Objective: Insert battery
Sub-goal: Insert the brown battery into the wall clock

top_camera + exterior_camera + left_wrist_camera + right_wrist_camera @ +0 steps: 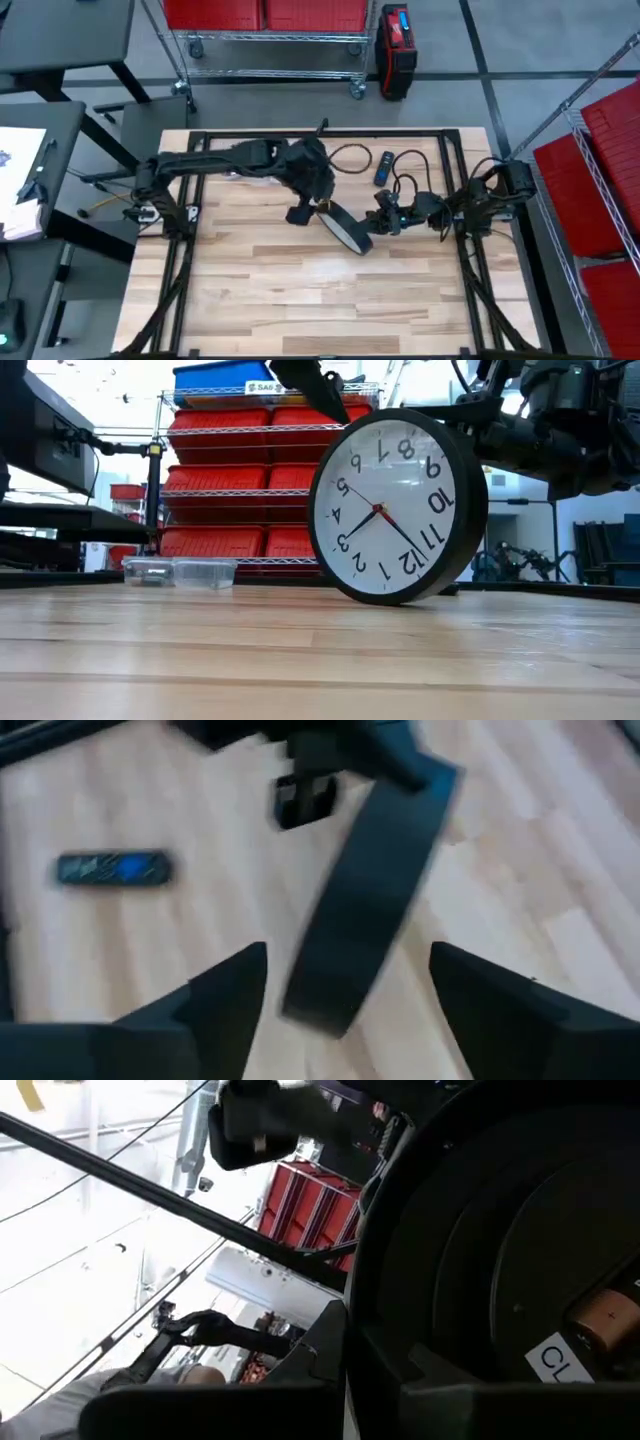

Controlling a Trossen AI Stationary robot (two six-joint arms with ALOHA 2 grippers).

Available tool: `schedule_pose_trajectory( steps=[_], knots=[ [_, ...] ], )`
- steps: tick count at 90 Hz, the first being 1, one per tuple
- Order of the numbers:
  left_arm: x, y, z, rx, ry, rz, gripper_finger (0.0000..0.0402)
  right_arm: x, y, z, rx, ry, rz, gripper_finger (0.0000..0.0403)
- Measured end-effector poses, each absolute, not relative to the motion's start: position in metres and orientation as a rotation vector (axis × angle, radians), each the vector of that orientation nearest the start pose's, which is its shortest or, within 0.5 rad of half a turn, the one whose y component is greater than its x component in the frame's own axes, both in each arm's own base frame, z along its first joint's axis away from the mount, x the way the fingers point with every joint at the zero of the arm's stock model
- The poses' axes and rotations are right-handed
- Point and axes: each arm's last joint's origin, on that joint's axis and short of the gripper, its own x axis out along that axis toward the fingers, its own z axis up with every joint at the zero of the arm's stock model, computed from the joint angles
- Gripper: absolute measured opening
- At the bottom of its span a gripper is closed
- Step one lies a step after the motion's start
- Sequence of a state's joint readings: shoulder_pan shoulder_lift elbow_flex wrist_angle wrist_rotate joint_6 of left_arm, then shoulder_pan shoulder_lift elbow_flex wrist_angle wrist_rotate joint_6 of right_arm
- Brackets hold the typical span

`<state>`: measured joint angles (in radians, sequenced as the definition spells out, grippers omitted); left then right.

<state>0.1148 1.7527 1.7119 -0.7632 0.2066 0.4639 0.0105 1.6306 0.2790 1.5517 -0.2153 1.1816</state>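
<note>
A round black-rimmed wall clock stands on edge near the middle of the wooden tabletop, its white face turned toward the low camera and rotated so the numerals sit askew. On its dark back, a battery lies in its slot, only partly in frame. The right gripper holds the clock by its rim, one finger on each side of it. The left gripper hangs just beside the clock's rim, fingers spread wide and holding nothing. A dark remote with blue markings lies flat behind the clock. Two clear plastic boxes rest at the tabletop's far edge, their contents too small to make out.
</note>
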Motion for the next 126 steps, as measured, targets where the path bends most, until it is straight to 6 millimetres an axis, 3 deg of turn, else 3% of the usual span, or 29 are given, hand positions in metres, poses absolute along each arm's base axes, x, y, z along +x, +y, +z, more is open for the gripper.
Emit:
schedule_pose_trajectory(
  steps=[34, 48, 59, 67, 80, 88, 109, 126],
  knots=[
    [0.413, 0.041, 0.290, 0.318, 0.859, -0.292, 0.0272, 0.242, 0.009, 0.160, 1.148, -0.041, 0.310, 0.0000],
    [0.415, 0.043, 0.301, 0.356, 0.800, -0.245, 0.0272, 0.242, 0.008, 0.160, 1.143, -0.043, 0.304, 0.0000],
    [0.414, 0.041, 0.297, 0.369, 0.818, -0.287, 0.0269, 0.242, 0.009, 0.159, 1.142, -0.038, 0.301, 0.0000],
    [0.414, 0.039, 0.297, 0.376, 0.819, -0.297, 0.0243, 0.242, 0.009, 0.159, 1.138, -0.033, 0.308, 0.0000],
    [0.412, 0.038, 0.296, 0.350, 0.831, -0.325, 0.0151, 0.241, 0.009, 0.160, 1.113, -0.041, 0.328, 0.0000],
    [0.411, 0.039, 0.296, 0.300, 0.838, -0.329, 0.0147, 0.240, 0.009, 0.163, 1.111, -0.053, 0.344, 0.0005],
    [0.404, 0.045, 0.304, 0.112, 0.843, -0.319, 0.0147, 0.232, 0.000, 0.188, 1.087, -0.144, 0.390, 0.0081],
    [0.400, 0.069, 0.307, -0.113, 0.810, -0.325, 0.0147, 0.220, -0.013, 0.207, 0.996, -0.144, 0.408, 0.0152]
  ],
)
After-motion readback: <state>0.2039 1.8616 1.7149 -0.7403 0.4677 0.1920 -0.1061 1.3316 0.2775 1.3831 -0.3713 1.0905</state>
